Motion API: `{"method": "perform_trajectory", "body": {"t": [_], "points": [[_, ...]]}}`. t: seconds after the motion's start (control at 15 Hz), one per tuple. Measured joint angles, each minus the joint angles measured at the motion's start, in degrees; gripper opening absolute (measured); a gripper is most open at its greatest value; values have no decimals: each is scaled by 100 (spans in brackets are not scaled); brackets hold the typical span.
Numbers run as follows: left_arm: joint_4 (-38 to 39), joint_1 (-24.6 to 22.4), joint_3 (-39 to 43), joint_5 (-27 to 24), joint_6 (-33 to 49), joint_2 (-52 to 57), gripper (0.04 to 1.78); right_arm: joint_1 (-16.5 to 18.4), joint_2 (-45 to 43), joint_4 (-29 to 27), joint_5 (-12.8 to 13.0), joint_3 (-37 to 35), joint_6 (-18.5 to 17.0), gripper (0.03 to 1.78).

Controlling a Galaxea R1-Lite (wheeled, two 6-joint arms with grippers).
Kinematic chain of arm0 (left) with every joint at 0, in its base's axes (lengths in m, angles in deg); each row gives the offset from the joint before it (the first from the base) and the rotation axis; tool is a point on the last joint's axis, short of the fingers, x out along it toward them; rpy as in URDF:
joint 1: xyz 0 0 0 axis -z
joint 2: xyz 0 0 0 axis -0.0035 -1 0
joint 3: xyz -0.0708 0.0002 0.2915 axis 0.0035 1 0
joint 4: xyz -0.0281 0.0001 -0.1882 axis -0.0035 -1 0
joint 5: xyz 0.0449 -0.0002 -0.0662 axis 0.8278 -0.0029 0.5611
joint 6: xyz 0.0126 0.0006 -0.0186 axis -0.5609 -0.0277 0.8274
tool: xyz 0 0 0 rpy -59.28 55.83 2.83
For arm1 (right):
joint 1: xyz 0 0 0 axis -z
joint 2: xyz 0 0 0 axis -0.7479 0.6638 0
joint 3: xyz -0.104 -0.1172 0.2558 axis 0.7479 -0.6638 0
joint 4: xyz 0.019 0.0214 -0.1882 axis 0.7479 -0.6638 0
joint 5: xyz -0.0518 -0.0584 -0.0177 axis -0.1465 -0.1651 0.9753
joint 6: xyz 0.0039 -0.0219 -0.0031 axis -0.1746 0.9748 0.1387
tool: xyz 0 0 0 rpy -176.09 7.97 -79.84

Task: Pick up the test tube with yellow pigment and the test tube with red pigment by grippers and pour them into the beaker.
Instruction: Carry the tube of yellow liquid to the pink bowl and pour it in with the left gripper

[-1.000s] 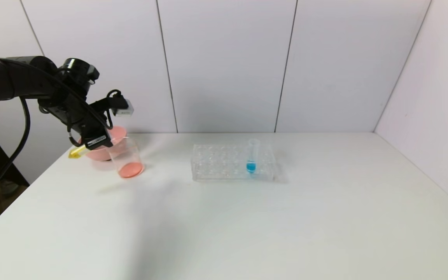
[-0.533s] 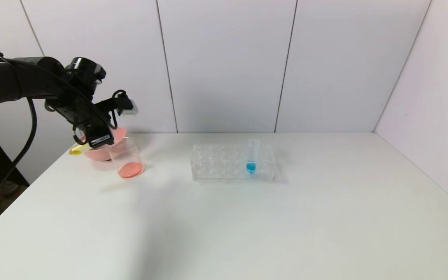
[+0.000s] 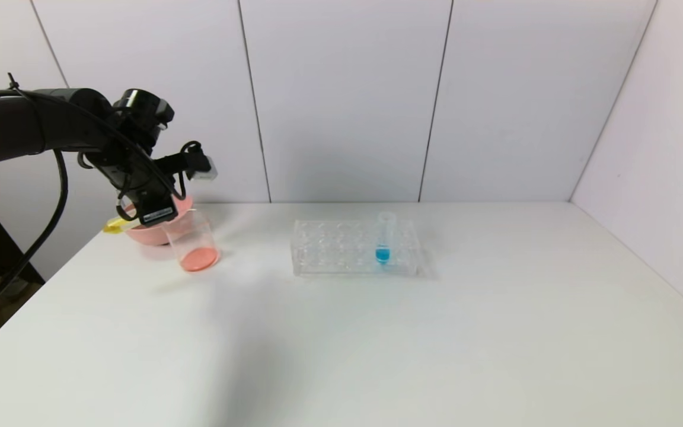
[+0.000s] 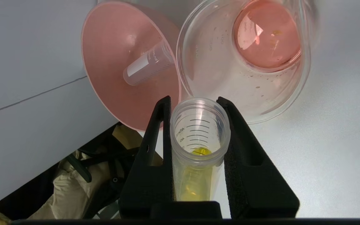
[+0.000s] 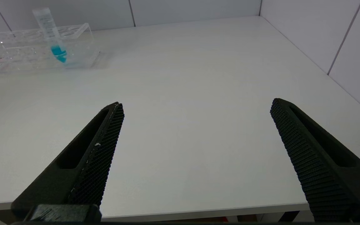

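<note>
While your left gripper [image 4: 198, 131], jaws clamped on the test tube with yellow pigment [image 4: 198, 147], hovers near the table's far-left corner, the tube's mouth aims at the beaker [image 4: 245, 62] rim.

Bystanders on the white desk

A pink bowl [image 3: 150, 233] is sitting near the desk's [image 3: 377, 332] far left corner, close to the left edge. A clear many-holed tube rack [image 3: 356, 248] is lying toward the far edge, near the middle of the desk's width, well apart from the bowl. A tube with blue liquid [image 3: 383, 239] is standing upright in a hole toward the rack's right end. Pale panelled walls [image 3: 341, 95] are rising along the desk's far and right edges.
</note>
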Motion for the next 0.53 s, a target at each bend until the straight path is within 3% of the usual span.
{"method": "perform_trajectory", "body": {"t": [0.53], "points": [[51,79,-5,430,-9,-49,47,0,0,0,0,0,2,171]]}}
